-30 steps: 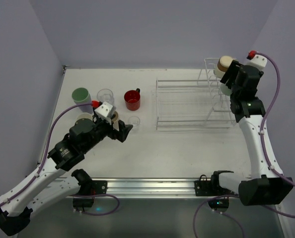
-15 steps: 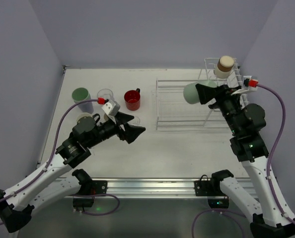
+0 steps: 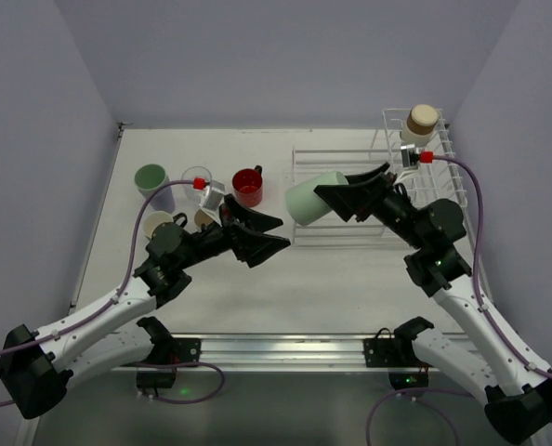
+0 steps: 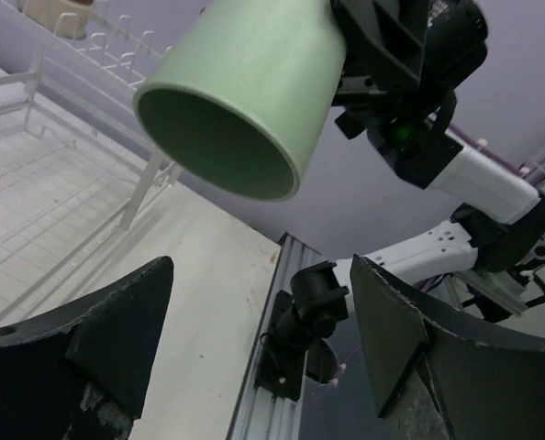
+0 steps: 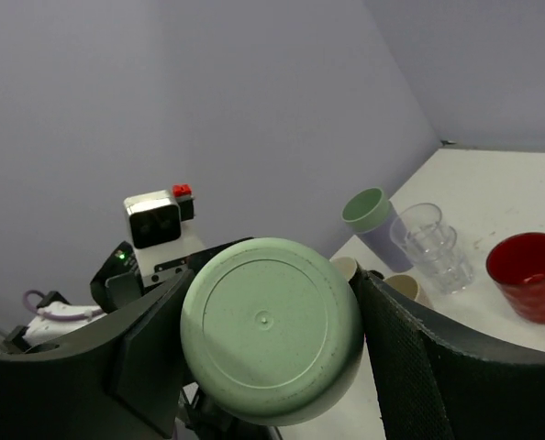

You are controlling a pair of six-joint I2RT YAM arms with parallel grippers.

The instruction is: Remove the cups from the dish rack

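In the middle of the top view, the right fingers (image 3: 341, 200) clamp a pale green cup (image 3: 306, 197) on its side (mouth facing left), above the dish rack's (image 3: 332, 158) left edge. The left fingers (image 3: 257, 246) stand apart and empty, just lower left of it.

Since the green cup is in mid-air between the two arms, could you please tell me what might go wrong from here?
The pale green cup lies sideways in the right gripper, in mid-air by the dish rack; a slip could drop it. The open left gripper faces its mouth and could knock it loose.
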